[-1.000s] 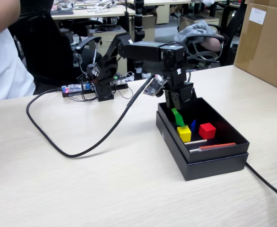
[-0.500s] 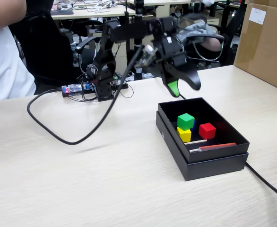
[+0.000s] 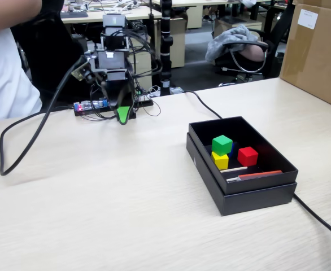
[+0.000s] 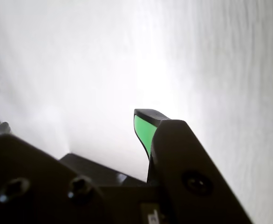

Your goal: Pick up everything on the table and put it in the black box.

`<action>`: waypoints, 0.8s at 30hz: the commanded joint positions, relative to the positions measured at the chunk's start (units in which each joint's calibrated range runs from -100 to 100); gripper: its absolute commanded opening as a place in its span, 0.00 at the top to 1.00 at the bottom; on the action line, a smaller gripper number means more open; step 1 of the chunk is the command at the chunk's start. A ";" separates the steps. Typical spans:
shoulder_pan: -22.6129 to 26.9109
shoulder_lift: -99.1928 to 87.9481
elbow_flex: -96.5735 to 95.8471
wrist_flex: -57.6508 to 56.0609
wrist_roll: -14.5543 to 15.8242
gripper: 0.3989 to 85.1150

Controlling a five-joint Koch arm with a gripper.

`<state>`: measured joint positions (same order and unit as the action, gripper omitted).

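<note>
The black box [image 3: 202, 161] sits right of centre on the table in the fixed view. Inside it a green cube [image 3: 222, 144] rests on top of a yellow cube [image 3: 220, 161], with a red cube [image 3: 247, 156] beside them. Only a sliver of a blue cube [image 3: 232, 149] shows behind the green one. My gripper [image 3: 122, 117] hangs far to the left of the box, by the arm's base, pointing down at the table with nothing in it. In the wrist view the gripper [image 4: 154, 119] shows its green-padded finger [image 4: 142, 128] against the black finger, over bare pale tabletop.
Thin pale sticks [image 3: 234, 169] and a red strip [image 3: 260, 175] lie in the box's front part. A black cable [image 3: 38, 121] loops off the arm to the left, and another cable [image 3: 318, 220] runs from the box to the lower right. A brown carton [image 3: 318, 51] stands back right.
The arm has swung from above the box back to its base at the left and folded down. The green cube, let go half a second ago, lies on the yellow one. The jaws have closed.
</note>
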<state>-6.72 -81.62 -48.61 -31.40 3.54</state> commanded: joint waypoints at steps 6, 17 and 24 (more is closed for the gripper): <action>1.66 -15.40 -17.12 16.15 -0.24 0.39; 4.15 -17.69 -44.14 41.81 -1.17 0.39; 6.15 -17.12 -48.40 44.23 -1.07 0.39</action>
<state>-1.29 -98.58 -96.26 9.95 2.61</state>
